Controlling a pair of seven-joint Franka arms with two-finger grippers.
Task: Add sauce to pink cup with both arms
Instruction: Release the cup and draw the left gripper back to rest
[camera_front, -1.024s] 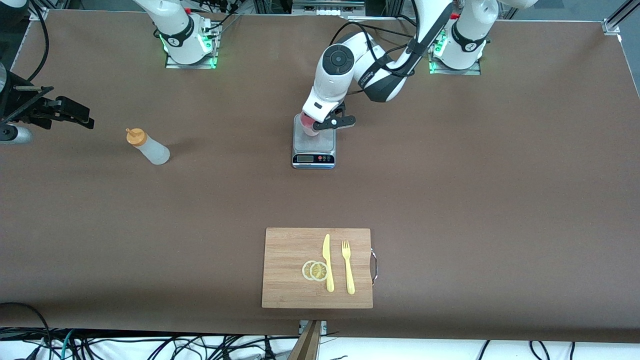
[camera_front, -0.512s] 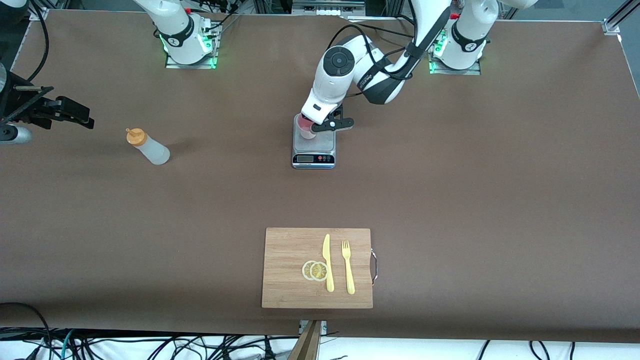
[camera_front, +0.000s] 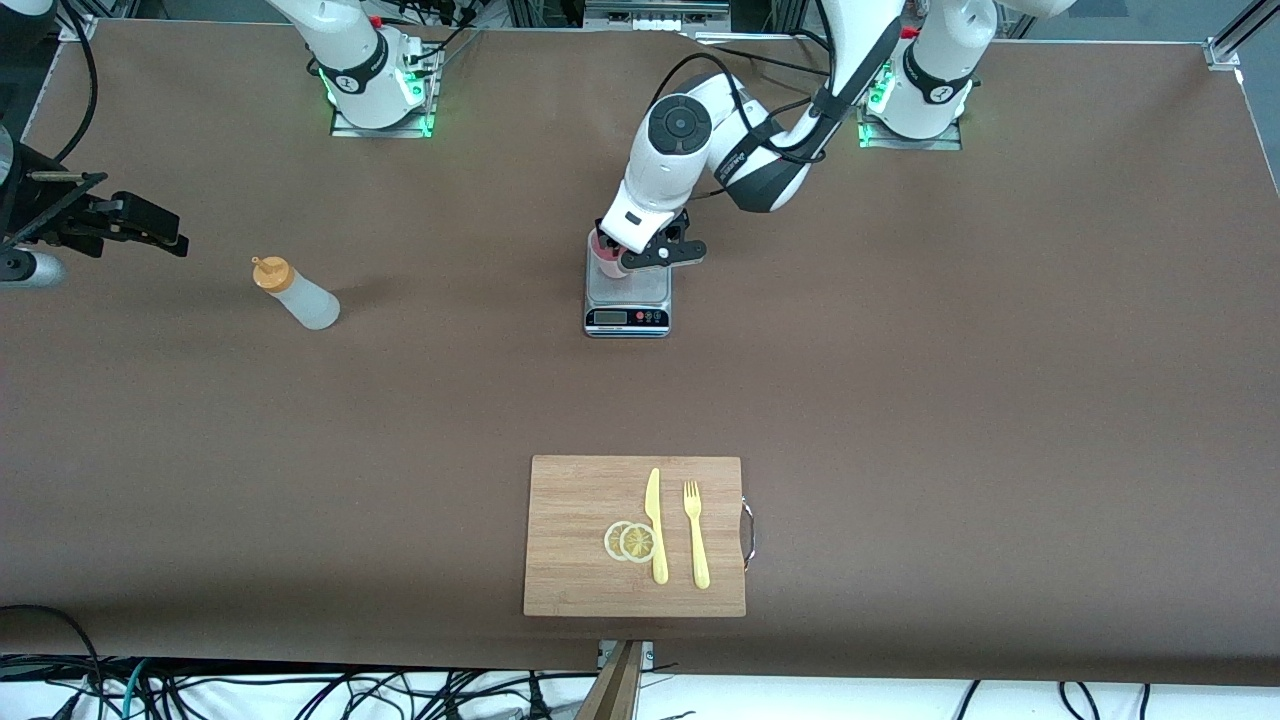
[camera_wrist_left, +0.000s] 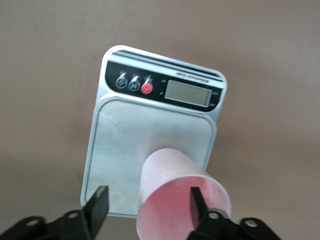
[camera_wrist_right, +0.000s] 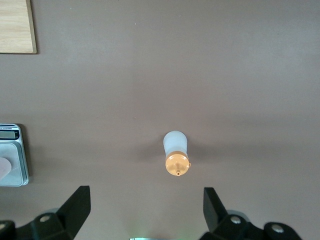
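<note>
The pink cup (camera_front: 605, 263) stands upright on the grey scale (camera_front: 630, 292), at the edge nearest the robots' bases. My left gripper (camera_front: 624, 256) is down over it and open. In the left wrist view one finger (camera_wrist_left: 198, 204) is inside the pink cup (camera_wrist_left: 170, 175) and the other finger (camera_wrist_left: 98, 207) is outside, clear of the wall. The sauce bottle (camera_front: 298, 295) with its orange cap stands on the table toward the right arm's end. My right gripper (camera_wrist_right: 146, 207) hangs open high over the table beside the sauce bottle (camera_wrist_right: 176, 150), holding nothing; it shows in the front view.
A wooden cutting board (camera_front: 570, 580) with a yellow knife (camera_front: 655, 525), a fork (camera_front: 695, 535) and lemon slices (camera_front: 630, 541) lies near the front edge. My right gripper (camera_front: 120, 222) juts in at the right arm's end of the table.
My left gripper has opened and let go of the pink cup, which now stands on the scale. The left hand has shifted slightly away from the bases. The right arm has not moved.
</note>
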